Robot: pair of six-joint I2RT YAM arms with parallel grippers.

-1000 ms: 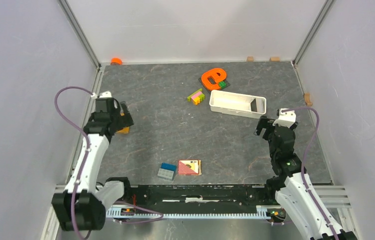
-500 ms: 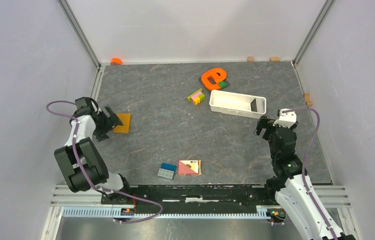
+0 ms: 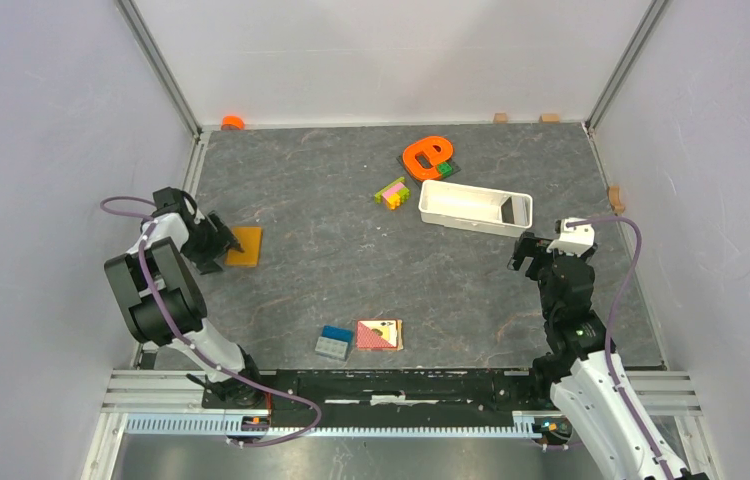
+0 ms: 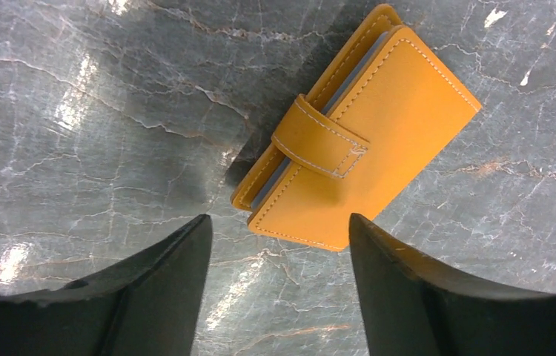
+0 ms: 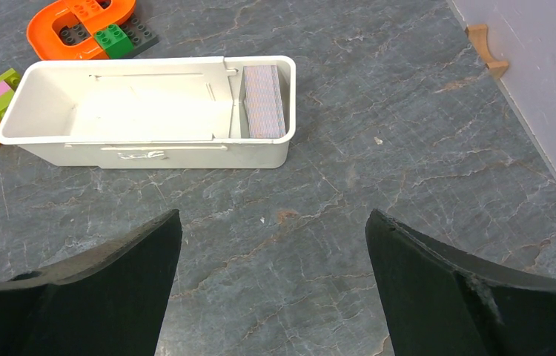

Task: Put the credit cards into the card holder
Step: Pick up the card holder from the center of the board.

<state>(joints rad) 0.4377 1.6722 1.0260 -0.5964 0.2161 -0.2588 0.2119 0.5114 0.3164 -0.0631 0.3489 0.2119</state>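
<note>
- left gripper (image 4: pixel 279 222) spread wide, nothing pinched, low over the desk (image 3: pixel 351 270) by its left edge
- card holder (image 4: pixel 356 141) lies flat near the left edge, about halfway between near and far edges; folded shut, strap across the front, grey-blue lining showing at the seam
- in the left wrist view one corner of the holder sits in the gap between the fingertips; can't tell if there's contact
- right gripper (image 5: pixel 273 215) also spread and holding nothing, above bare desk on the right side, pointing at the white tray (image 5: pixel 149 152)
- credit cards (image 5: pixel 263 101) stacked on edge inside the tray, against its right end wall; rest of tray bare
- tray sits toward the far right corner, well apart from the holder
- red-and-tan tile (image 3: pixel 379 334) and blue-and-grey block (image 3: pixel 333 342) side by side at the near edge
</note>
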